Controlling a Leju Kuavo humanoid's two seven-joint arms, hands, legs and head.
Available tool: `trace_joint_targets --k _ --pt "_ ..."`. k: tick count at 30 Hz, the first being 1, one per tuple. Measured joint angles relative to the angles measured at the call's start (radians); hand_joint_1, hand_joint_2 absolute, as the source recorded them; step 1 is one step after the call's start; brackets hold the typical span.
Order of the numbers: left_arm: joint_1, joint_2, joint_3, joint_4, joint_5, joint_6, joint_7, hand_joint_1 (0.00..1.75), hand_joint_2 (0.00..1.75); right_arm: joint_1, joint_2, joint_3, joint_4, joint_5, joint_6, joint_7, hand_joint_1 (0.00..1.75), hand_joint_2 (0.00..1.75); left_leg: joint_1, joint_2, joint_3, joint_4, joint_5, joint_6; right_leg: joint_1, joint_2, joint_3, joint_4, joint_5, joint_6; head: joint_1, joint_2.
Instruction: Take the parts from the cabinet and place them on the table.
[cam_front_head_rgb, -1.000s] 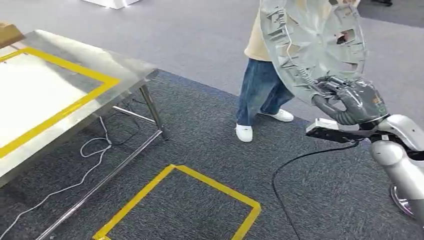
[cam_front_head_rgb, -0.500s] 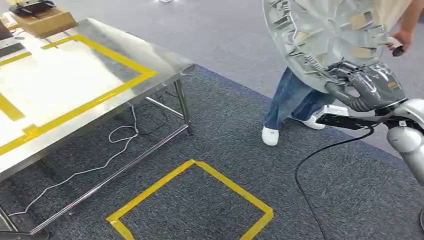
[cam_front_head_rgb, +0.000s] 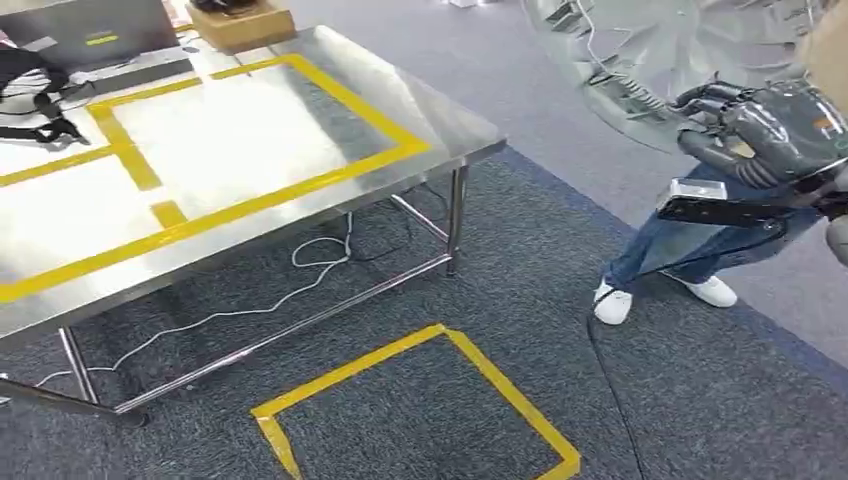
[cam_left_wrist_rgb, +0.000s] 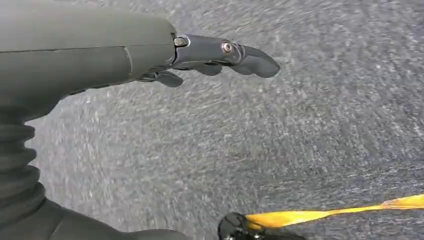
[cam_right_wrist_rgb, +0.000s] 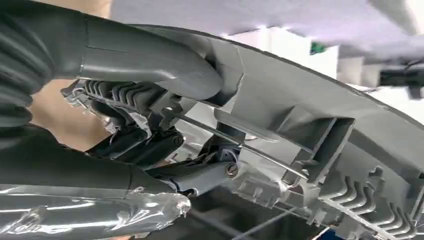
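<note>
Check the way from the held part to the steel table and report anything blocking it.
Nothing visible blocks it. The right hand holds the grey round part up beside the table; bare carpet lies between. A person stands behind the part, away from the table.

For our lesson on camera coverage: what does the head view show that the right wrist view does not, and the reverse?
Head view alone: the steel table with yellow tape, a laptop, a box, a taped floor square, a person's legs. Right wrist view alone: the ribs and clips on the part's underside, close up. Both: the right hand gripping the grey round part.
</note>
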Motion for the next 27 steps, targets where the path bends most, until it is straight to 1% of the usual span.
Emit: trace_joint_targets --k 1,2,3,4,5,6,7,8,9,10,11,12,13,14,15,16,17,18,19,20,21,22,23,24,25,26,27 --pt "0.001 -0.002 0.0 0.0 -0.001 0.001 0.0 0.0 1.75 -0.016 -0.02 0.021 -0.001 -0.008 0.029 0.003 1.75 1.75 0.002 -0.013 -0.01 -0.006 0.008 -0.005 0.005 -0.015 -0.007 0.012 0.0 -0.009 -0.004 0.0" --pt "0.006 -0.004 0.001 0.0 -0.003 0.001 0.001 0.0 1.75 -0.035 -0.036 0.042 -0.002 -0.015 0.048 0.006 1.75 1.75 0.004 -0.027 -0.014 -0.008 0.012 -0.011 0.008 -0.027 -0.01 0.015 -0.001 -0.014 -0.002 0.0" --pt "0.011 -0.006 0.002 0.0 -0.003 0.0 0.002 0.0 1.75 -0.053 -0.049 0.059 -0.002 -0.024 0.068 0.012 1.75 1.75 0.007 -0.039 -0.017 -0.009 0.016 -0.017 0.01 -0.038 -0.01 0.016 -0.001 -0.02 -0.004 0.0" --pt "0.012 -0.002 0.003 0.0 -0.007 0.0 0.002 0.0 1.75 -0.072 -0.056 0.076 -0.002 -0.032 0.082 0.017 1.75 1.75 0.006 -0.042 -0.019 -0.006 0.012 -0.02 0.003 -0.053 -0.007 0.012 0.001 -0.028 -0.002 0.0" --pt "0.013 -0.009 0.005 0.002 -0.011 -0.001 0.002 0.0 1.75 -0.09 -0.071 0.097 -0.003 -0.041 0.098 0.023 1.75 1.75 -0.004 0.028 -0.025 0.011 -0.005 -0.029 0.006 -0.067 -0.002 0.01 0.0 -0.036 -0.013 0.0" --pt "0.008 -0.009 0.005 0.002 -0.013 -0.002 0.002 0.0 1.75 -0.109 -0.088 0.109 -0.003 -0.049 0.107 0.026 1.75 1.75 -0.003 0.076 -0.052 0.063 -0.037 -0.038 0.008 -0.082 -0.001 0.009 -0.002 -0.039 -0.021 0.0" --pt "0.005 -0.009 0.005 0.002 -0.019 -0.003 0.002 0.0 1.75 -0.134 -0.104 0.123 -0.003 -0.053 0.117 0.031 1.75 1.75 0.0 0.098 -0.09 0.137 -0.074 -0.042 0.01 -0.095 -0.001 0.009 -0.003 -0.041 -0.018 0.0" --pt "0.003 -0.011 0.005 0.002 -0.021 -0.005 0.002 0.0 1.75 -0.162 -0.112 0.138 -0.002 -0.056 0.124 0.032 1.75 1.75 0.003 0.106 -0.132 0.219 -0.104 -0.044 0.01 -0.109 0.0 0.009 -0.004 -0.042 -0.02 0.0" --pt "0.003 -0.016 0.005 0.002 -0.022 -0.004 0.001 0.0 1.75 -0.189 -0.117 0.153 -0.002 -0.06 0.133 0.035 1.75 1.75 0.006 0.108 -0.167 0.283 -0.118 -0.045 0.011 -0.123 0.001 0.009 -0.006 -0.044 -0.02 0.0" --pt "0.003 -0.019 0.005 0.003 -0.024 -0.005 -0.003 0.0 1.75 -0.211 -0.119 0.169 -0.001 -0.06 0.14 0.037 1.75 1.75 0.009 0.108 -0.181 0.299 -0.11 -0.045 0.012 -0.135 0.004 0.009 -0.008 -0.045 -0.021 0.0" --pt "0.003 -0.02 0.005 0.003 -0.026 -0.005 -0.006 0.0 1.75 -0.229 -0.121 0.182 0.001 -0.061 0.145 0.039 1.75 1.75 0.009 0.109 -0.17 0.272 -0.081 -0.043 0.014 -0.147 0.009 0.009 -0.011 -0.045 -0.02 0.0" --pt "0.003 -0.02 0.005 0.003 -0.029 -0.005 -0.01 0.0 1.75 -0.242 -0.124 0.192 0.003 -0.061 0.147 0.039 1.75 1.75 0.008 0.111 -0.141 0.216 -0.042 -0.038 0.016 -0.158 0.015 0.009 -0.015 -0.044 -0.02 0.0" --pt "0.003 -0.019 0.005 0.003 -0.03 -0.004 -0.015 0.0 1.75 -0.258 -0.125 0.203 0.005 -0.061 0.148 0.039 1.75 1.75 0.004 0.121 -0.094 0.123 0.008 -0.028 0.018 -0.171 0.023 0.008 -0.02 -0.043 -0.02 0.0" --pt "0.002 -0.019 0.005 0.003 -0.03 -0.004 -0.018 0.0 1.75 -0.272 -0.125 0.214 0.008 -0.062 0.148 0.039 1.75 1.75 -0.007 0.163 -0.05 0.042 0.041 -0.012 0.02 -0.181 0.029 0.007 -0.024 -0.042 -0.02 0.0" --pt "-0.001 -0.018 0.005 0.003 -0.031 -0.004 -0.019 0.0 1.75 -0.28 -0.126 0.223 0.011 -0.063 0.148 0.04 1.75 1.75 -0.02 0.193 -0.029 0.004 0.029 -0.007 0.03 -0.191 0.031 0.009 -0.029 -0.035 -0.021 0.0" --pt "-0.005 -0.018 0.005 0.003 -0.032 -0.003 -0.022 0.0 1.75 -0.286 -0.129 0.232 0.015 -0.062 0.147 0.042 1.75 1.75 -0.019 0.186 -0.029 -0.007 0.023 -0.004 0.032 -0.2 0.031 0.007 -0.03 -0.032 -0.018 0.0" --pt "-0.005 -0.018 0.005 0.003 -0.033 -0.002 -0.024 0.0 1.75 -0.294 -0.131 0.242 0.017 -0.06 0.146 0.043 1.75 1.75 -0.018 0.175 -0.032 -0.008 0.023 -0.004 0.034 -0.212 0.034 0.002 -0.031 -0.029 -0.017 0.0" --pt "-0.004 -0.018 0.005 0.003 -0.033 -0.001 -0.027 0.0 1.75 -0.3 -0.131 0.254 0.018 -0.06 0.144 0.045 1.75 1.75 -0.018 0.162 -0.033 -0.009 0.022 -0.001 0.033 -0.225 0.04 -0.005 -0.032 -0.026 -0.019 0.0" --pt "-0.003 -0.018 0.005 0.003 -0.033 0.0 -0.036 0.0 1.75 -0.306 -0.132 0.266 0.019 -0.063 0.142 0.047 1.75 1.75 -0.014 0.15 -0.026 -0.016 0.024 0.004 0.034 -0.235 0.05 -0.009 -0.036 -0.019 -0.019 0.0" --pt "-0.001 -0.019 0.006 0.003 -0.033 0.0 -0.044 0.0 1.75 -0.307 -0.136 0.277 0.02 -0.065 0.139 0.05 1.75 1.75 -0.006 0.138 -0.011 -0.028 0.027 0.009 0.029 -0.21 0.049 0.0 -0.048 -0.013 -0.016 0.0" --pt "-0.002 -0.021 0.006 0.003 -0.033 0.0 -0.054 0.0 1.75 -0.307 -0.138 0.285 0.02 -0.068 0.137 0.05 1.75 1.75 -0.002 0.129 -0.007 -0.029 0.026 0.012 0.029 -0.159 0.034 0.038 -0.069 -0.014 -0.017 0.0" --pt "-0.006 -0.02 0.006 0.003 -0.031 0.001 -0.07 0.0 1.75 -0.305 -0.147 0.293 0.021 -0.077 0.128 0.053 1.75 1.75 0.0 0.116 -0.007 -0.029 0.026 0.017 0.03 -0.127 -0.004 0.11 -0.101 -0.013 -0.015 0.0" --pt "-0.008 -0.02 0.007 0.003 -0.03 0.005 -0.087 0.0 1.75 -0.299 -0.157 0.298 0.02 -0.087 0.11 0.056 1.75 1.75 0.0 0.104 -0.007 -0.029 0.026 0.018 0.03 -0.113 -0.049 0.193 -0.135 -0.011 -0.01 0.0" --pt "-0.009 -0.021 0.008 0.003 -0.03 0.009 -0.095 0.0 1.75 -0.288 -0.165 0.299 0.018 -0.096 0.094 0.06 1.75 1.75 0.0 0.089 -0.006 -0.029 0.025 0.02 0.03 -0.11 -0.095 0.271 -0.161 -0.008 -0.01 0.0" --pt "-0.008 -0.02 0.008 0.003 -0.03 0.009 -0.097 0.0 1.75 -0.275 -0.173 0.299 0.015 -0.103 0.08 0.066 1.75 1.75 -0.001 0.072 -0.004 -0.028 0.024 0.021 0.03 -0.11 -0.128 0.314 -0.163 -0.007 -0.01 0.0" --pt "-0.006 -0.02 0.009 0.003 -0.03 0.009 -0.099 0.0 1.75 -0.264 -0.181 0.299 0.013 -0.106 0.071 0.07 1.75 1.75 0.0 0.058 0.0 -0.027 0.023 0.02 0.03 -0.11 -0.132 0.301 -0.136 -0.007 -0.011 0.0" --pt "-0.003 -0.02 0.01 0.003 -0.03 0.009 -0.099 0.0 1.75 -0.255 -0.189 0.299 0.012 -0.107 0.067 0.072 1.75 1.75 0.001 0.044 0.003 -0.027 0.021 0.019 0.029 -0.109 -0.114 0.247 -0.091 -0.007 -0.01 0.0"
